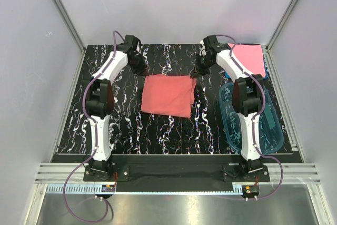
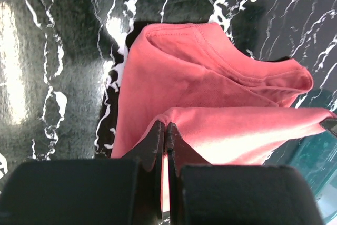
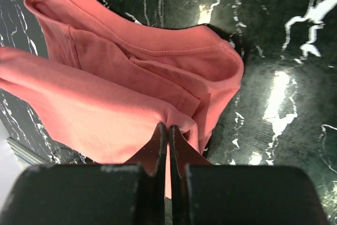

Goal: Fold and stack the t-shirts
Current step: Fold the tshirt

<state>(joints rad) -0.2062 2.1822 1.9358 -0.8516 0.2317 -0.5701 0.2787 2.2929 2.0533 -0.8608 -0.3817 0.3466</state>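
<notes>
The salmon t-shirt [image 1: 167,95] lies partly folded in the middle of the black marbled table. My left gripper [image 1: 142,70] is at its far left corner, shut on the cloth edge; the left wrist view shows the salmon t-shirt [image 2: 221,98] pinched between the fingertips [image 2: 166,126] and lifted. My right gripper [image 1: 199,71] is at the far right corner, shut on the salmon t-shirt [image 3: 126,82], with a fold of cloth between its fingertips [image 3: 168,127]. A folded lighter pink t-shirt [image 1: 249,58] lies at the far right, on a blue one [image 1: 266,69] of which only an edge shows.
A clear blue plastic tub [image 1: 253,119] stands on the right side of the table, under the right arm. White walls and metal rails enclose the table [image 1: 126,130] on three sides.
</notes>
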